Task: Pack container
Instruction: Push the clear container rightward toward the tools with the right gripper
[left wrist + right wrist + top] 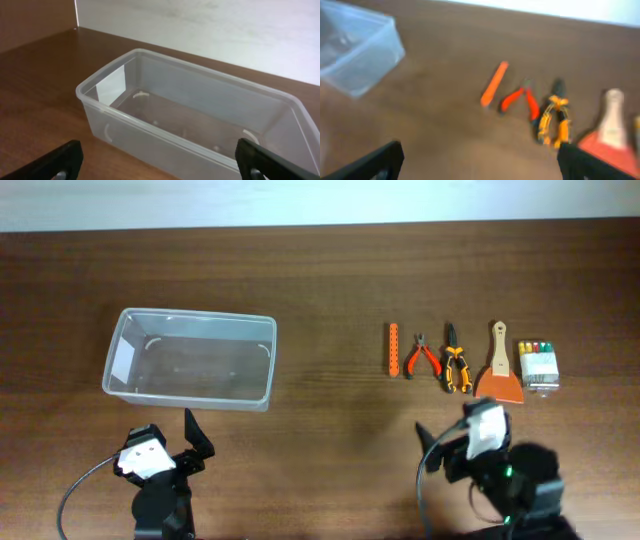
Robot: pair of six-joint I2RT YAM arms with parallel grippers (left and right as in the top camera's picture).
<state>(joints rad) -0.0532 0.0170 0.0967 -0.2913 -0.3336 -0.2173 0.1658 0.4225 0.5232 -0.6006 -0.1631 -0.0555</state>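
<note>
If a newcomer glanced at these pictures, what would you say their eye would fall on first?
The big clear container sits empty on the left of the dark wooden table. On the right lies a neat row of bright tools: an orange bar, red-handled pliers, orange-and-black pliers, a scraper with an orange blade and a small box of coloured bits.

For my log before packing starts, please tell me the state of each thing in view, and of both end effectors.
Container: upright, no lid, empty.
Orange bar: flat on table, outside container.
Red pliers: on table, handles spread.
Yellow pliers: on table, untouched.
Scraper: flat on table.
Bit box: on table; lid state unclear.
Left end effector: open, empty.
Right end effector: open, empty.
</note>
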